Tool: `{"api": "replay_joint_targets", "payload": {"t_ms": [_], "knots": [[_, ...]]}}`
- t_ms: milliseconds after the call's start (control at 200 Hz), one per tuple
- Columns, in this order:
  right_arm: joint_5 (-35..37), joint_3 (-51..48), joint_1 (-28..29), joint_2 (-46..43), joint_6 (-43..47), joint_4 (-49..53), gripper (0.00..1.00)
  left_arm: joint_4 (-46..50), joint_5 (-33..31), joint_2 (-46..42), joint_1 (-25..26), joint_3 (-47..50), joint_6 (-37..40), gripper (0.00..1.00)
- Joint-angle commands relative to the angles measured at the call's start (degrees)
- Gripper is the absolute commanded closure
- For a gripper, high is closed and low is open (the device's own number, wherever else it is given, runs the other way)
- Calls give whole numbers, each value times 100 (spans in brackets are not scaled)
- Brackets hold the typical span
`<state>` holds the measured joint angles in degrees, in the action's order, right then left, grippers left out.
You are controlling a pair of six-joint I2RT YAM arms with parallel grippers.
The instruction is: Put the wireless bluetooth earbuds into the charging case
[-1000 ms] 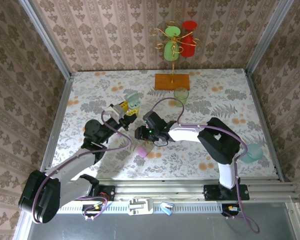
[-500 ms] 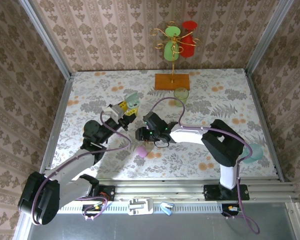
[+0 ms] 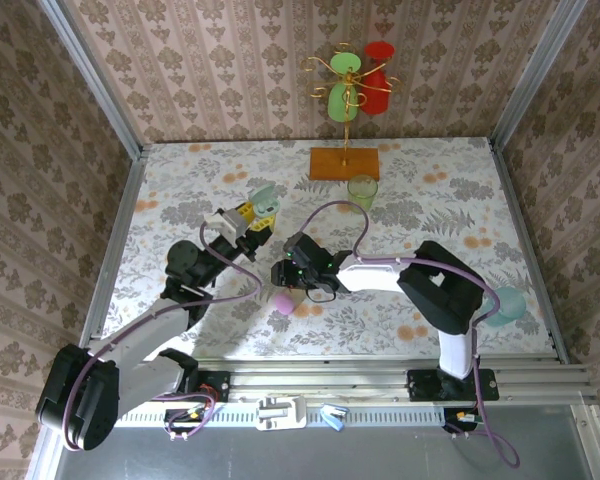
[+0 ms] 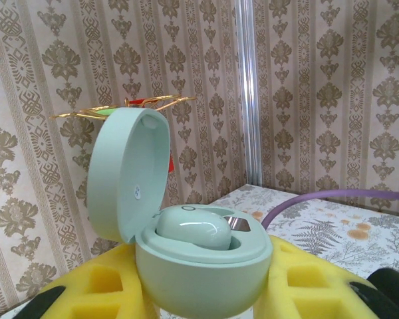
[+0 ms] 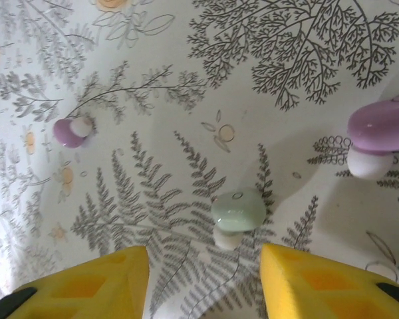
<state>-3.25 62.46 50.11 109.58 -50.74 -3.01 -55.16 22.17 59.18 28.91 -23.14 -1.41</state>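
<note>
My left gripper (image 3: 252,222) is shut on an open mint-green charging case (image 4: 199,262), lid (image 4: 126,176) tipped up, held above the table. One mint earbud (image 4: 193,228) sits in it; the slot beside it shows a bare metal contact (image 4: 238,222). The same case (image 3: 264,200) is seen from above. My right gripper (image 5: 204,258) is open, low over the table, yellow pads (image 5: 93,286) either side of a loose mint earbud (image 5: 238,210) lying just ahead of them. From above, the right gripper (image 3: 286,272) is at mid-table.
Two pink earbuds lie on the table, one (image 5: 72,131) far left, one (image 5: 380,129) at the right edge; a pink piece (image 3: 282,302) lies just in front of the right gripper. A cup tree (image 3: 352,85) on a wooden base, a green glass (image 3: 362,188) and a teal cup (image 3: 505,303) stand around.
My right gripper has slid slightly left and toward the near edge, still low over the table. The left gripper, with the case, has barely moved.
</note>
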Motion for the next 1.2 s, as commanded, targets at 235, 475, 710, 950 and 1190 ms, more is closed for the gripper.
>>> {"api": "replay_joint_targets", "payload": {"t_ms": [235,475,710,950,1190], "knots": [[280,737,-79,641,264,183,61,163,-114,-229,57,28,155,90],[429,1212,-51,883,726,836,59,233,-178,-348,54,27,202,90],[792,1365,2,669,1140,1353,58,425,-452,-473,41,-15,166,89],[966,1987,165,1044,1452,1936,58,708,-964,-576,1,-119,168,89],[1568,2362,310,1179,1631,2519,59,840,-1332,-681,-69,-108,74,90]]}}
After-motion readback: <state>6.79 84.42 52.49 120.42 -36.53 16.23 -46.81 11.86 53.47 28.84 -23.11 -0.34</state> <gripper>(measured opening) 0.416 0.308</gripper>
